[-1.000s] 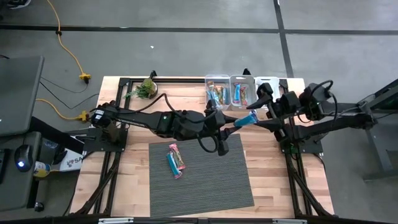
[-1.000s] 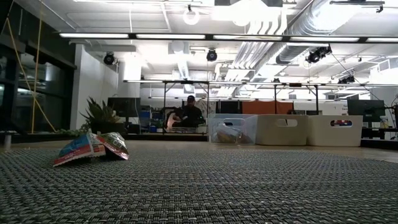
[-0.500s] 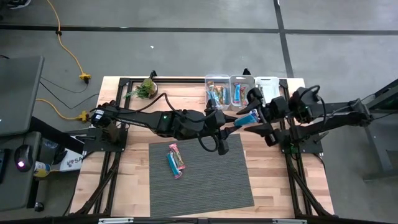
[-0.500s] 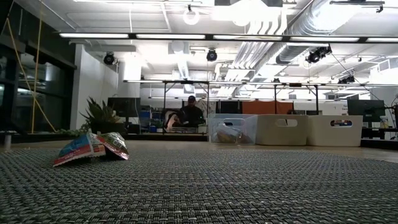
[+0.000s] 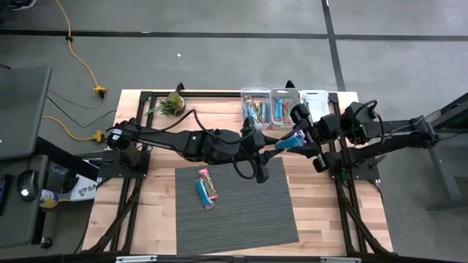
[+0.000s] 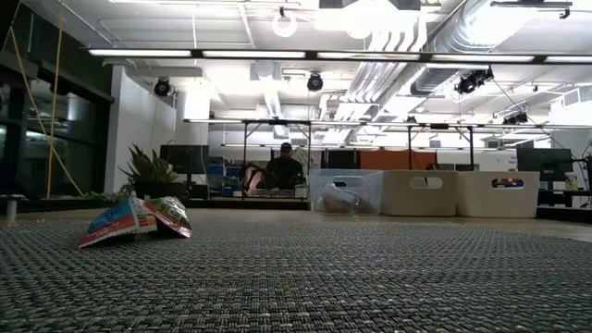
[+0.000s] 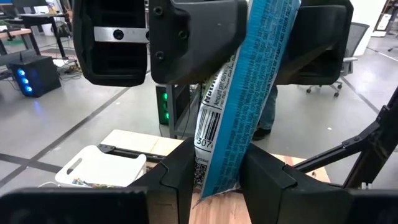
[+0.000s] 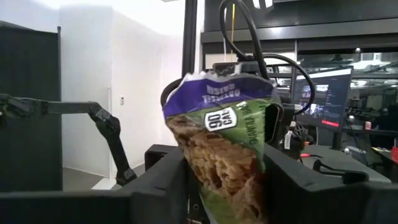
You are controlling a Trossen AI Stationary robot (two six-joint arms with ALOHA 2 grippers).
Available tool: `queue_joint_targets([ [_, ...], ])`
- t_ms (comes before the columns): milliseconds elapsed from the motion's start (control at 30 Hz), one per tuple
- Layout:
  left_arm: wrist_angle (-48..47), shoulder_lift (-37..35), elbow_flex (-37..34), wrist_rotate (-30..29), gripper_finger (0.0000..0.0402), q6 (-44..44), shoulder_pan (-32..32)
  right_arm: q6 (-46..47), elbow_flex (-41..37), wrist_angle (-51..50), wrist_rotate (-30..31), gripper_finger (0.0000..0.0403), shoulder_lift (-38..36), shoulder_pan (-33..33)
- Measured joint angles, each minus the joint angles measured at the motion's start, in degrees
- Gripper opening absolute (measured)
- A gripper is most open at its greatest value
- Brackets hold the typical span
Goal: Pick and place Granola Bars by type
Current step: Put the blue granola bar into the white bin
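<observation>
One granola bar (image 5: 292, 139), light blue on one face and purple and green on the other, hangs in the air above the table's far right part, between both arms. My left gripper (image 5: 280, 144) is shut on its left end and my right gripper (image 5: 303, 136) is still closing on its right end. Two more granola bars (image 5: 206, 188), one pink and one light blue, lie side by side on the grey mat (image 5: 241, 212). They show at the left of the low view as a crumpled pair (image 6: 134, 219). My left gripper pinches the bar's end (image 7: 210, 177) between its two fingers (image 7: 177, 168), coming about level from the table's left. The bar sticks out past the fingers toward my right arm, clear of the table. My right gripper has the bar's other end (image 8: 194, 163) between its two fingers (image 8: 166, 180), coming from the table's right, nearly level. The wrapper's crimped edge (image 8: 217, 87) stands out toward its camera.
Three small bins stand along the far edge, two with bars in them (image 5: 255, 109) (image 5: 284, 108) and a white one (image 5: 313, 101). A potted plant (image 5: 172, 104) sits at the far left. People are in the room beyond the table (image 6: 285, 168).
My right gripper has come toward the table's left, up to the free end of the bar held by my left gripper, and its fingers now stand around that end. The left arm and the bar have kept still.
</observation>
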Motion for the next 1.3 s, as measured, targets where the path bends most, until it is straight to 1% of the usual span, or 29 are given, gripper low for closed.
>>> queue_joint_targets([
  [200, 0.02, 0.0, 0.0, 0.11, 0.0108, 0.0, -0.02, -0.83, 0.0, -0.03, -1.05, 0.0092, 0.0, 0.0],
  [333, 0.04, 0.0, 0.0, 0.11, 0.0108, 0.0, -0.02, -0.83, 0.0, -0.09, -1.05, 0.0067, -0.04, 0.0],
  [467, 0.06, 0.0, 0.0, 0.07, 0.0108, 0.0, -0.02, -0.82, 0.0, -0.09, -1.05, 0.0053, -0.04, 0.0],
  [733, -2.13, 0.0, 0.02, -0.7, 0.0115, -0.11, -0.04, -0.44, -0.09, -0.61, -1.05, 0.0051, -0.04, -0.02],
  [867, -2.43, 0.0, 0.04, -0.71, 0.0141, -0.11, -0.04, -0.42, -0.09, -0.74, -1.11, 0.0046, -0.04, 0.0],
  [1167, -3.73, 0.0, 0.04, -0.77, 0.022, 0.0, -0.02, -0.39, -0.07, -0.42, -1.25, 0.0043, -0.36, 0.02],
  [1300, -6.35, 0.0, 0.02, -1.65, 0.0249, 0.02, -0.02, -0.63, -0.04, -0.45, -1.23, 0.004, -1.15, -0.2],
])
